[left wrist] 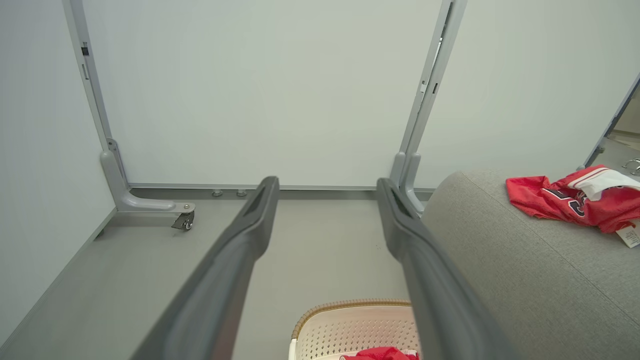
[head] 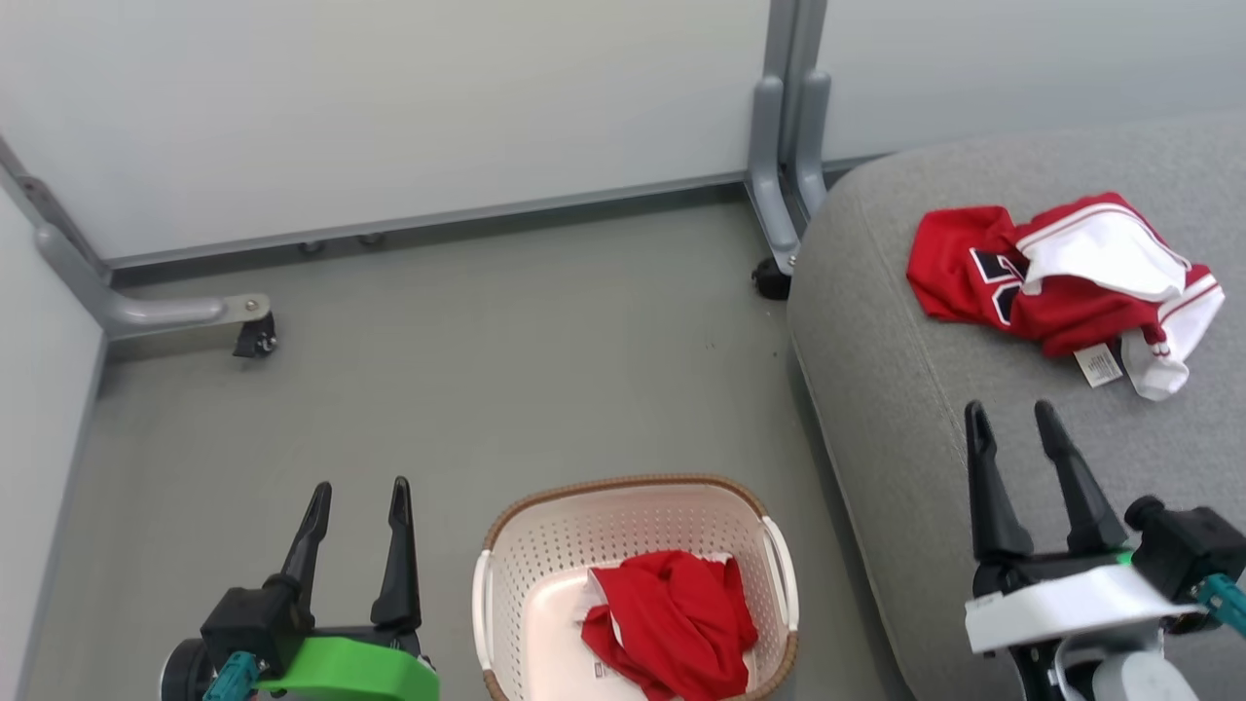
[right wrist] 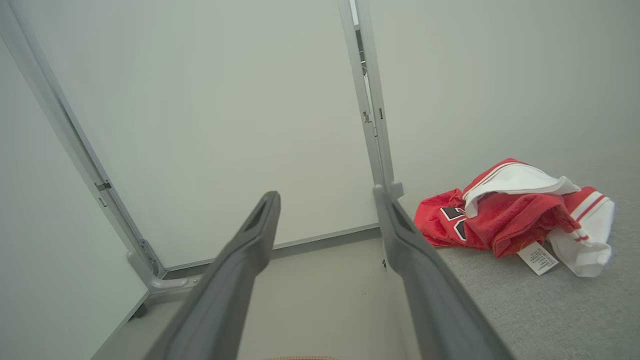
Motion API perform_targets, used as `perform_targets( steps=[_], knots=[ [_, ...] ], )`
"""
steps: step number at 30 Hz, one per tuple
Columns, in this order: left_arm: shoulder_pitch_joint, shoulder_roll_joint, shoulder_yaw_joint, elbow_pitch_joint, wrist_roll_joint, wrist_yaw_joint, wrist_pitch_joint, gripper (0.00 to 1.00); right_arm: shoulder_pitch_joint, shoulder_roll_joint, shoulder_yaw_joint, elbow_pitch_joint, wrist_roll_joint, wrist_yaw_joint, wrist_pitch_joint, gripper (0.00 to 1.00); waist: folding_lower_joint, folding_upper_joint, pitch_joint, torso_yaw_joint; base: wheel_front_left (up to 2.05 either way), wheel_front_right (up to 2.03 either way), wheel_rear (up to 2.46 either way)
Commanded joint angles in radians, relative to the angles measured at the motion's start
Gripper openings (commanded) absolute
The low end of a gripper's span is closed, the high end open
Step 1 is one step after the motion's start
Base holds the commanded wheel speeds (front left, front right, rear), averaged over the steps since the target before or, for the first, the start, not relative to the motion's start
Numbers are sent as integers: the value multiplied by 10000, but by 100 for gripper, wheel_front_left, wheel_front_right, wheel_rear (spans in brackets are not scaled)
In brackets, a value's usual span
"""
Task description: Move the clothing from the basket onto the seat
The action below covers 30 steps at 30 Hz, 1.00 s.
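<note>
Down in the basket (head: 545, 555), against its right wall, one red jersey (head: 672, 618); on the seat (head: 905, 389), toward its far right corner, a second jersey (head: 983, 268). Wide open and empty at left gripper (head: 361, 485), beside the basket, and right gripper (head: 1008, 407), above the seat's near edge.

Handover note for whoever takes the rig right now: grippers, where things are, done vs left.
Left gripper: open, empty, over the floor to the left of the basket.
Right gripper: open, empty, over the near part of the seat.
Done: one red jersey lies crumpled on the seat, with its white lining and tag showing.
Left: a second red garment sits in the basket. Pick it up and place it on the seat.
</note>
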<state>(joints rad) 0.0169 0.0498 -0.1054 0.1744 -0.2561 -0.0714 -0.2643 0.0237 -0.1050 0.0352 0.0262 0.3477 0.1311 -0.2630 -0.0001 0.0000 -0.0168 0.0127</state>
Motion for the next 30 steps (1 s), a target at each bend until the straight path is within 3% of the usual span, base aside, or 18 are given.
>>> perform_targets(
  steps=[1, 30],
  knots=[
    [201, 15, 2, 49, -42, -33, -2, 100, 228, 39, -5, 103, -20, -7, -27, 100, 1, 0, -432, 414, 0, 0, 0],
    [538, 15, -194, 259, -293, -90, -2, 100, 434, 428, -162, 636, -288, -5, -29, 100, 1, 0, -503, 336, 0, 0, 0]
  ],
)
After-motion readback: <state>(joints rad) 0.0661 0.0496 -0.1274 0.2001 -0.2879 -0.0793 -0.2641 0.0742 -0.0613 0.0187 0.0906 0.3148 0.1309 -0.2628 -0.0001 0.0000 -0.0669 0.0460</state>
